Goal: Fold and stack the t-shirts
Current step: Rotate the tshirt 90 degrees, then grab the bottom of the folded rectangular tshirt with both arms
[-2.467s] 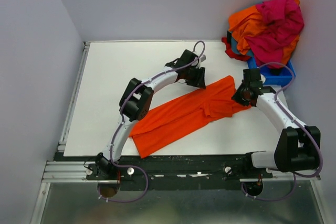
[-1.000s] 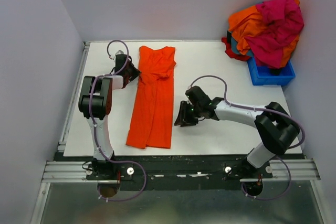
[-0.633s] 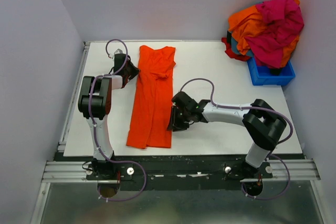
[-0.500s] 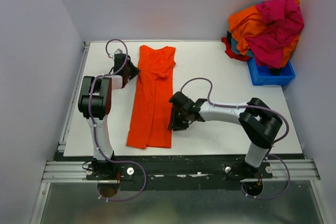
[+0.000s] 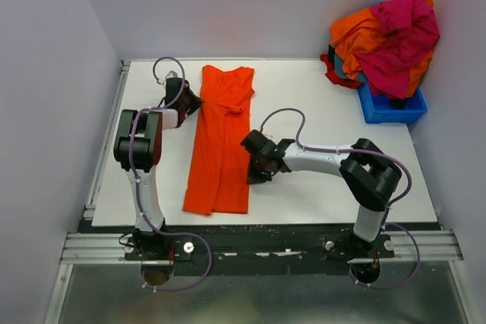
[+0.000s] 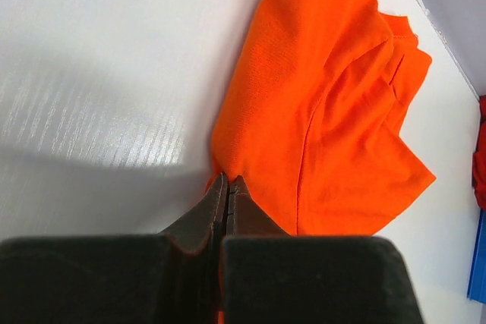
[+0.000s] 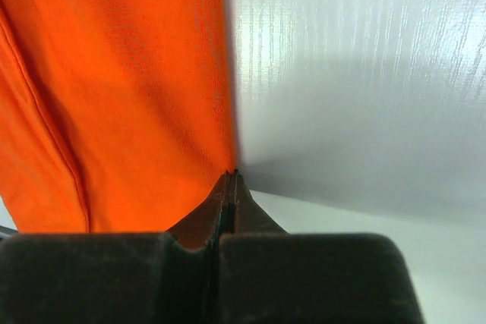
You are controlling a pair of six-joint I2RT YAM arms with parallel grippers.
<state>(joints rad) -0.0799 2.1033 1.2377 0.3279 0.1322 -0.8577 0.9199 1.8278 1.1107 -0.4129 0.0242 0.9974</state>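
Note:
An orange t-shirt [image 5: 224,134] lies folded into a long strip on the left half of the white table [image 5: 334,104], collar end far. My left gripper [image 5: 195,102] sits at its upper left edge. In the left wrist view the gripper [image 6: 228,180] is shut, with the orange t-shirt [image 6: 326,111] caught between the jaws. My right gripper [image 5: 254,177] is low against the strip's right edge. In the right wrist view that gripper [image 7: 232,174] is shut right on the side edge of the t-shirt [image 7: 129,89].
A heap of orange, magenta and red shirts [image 5: 387,36] overflows a blue bin [image 5: 391,111] at the far right corner. Grey walls close in the table on the left, back and right. A metal rail runs along the near edge.
My right gripper has slid left to the strip's right edge and shut there. The left gripper and the t-shirt have stayed put over the last second.

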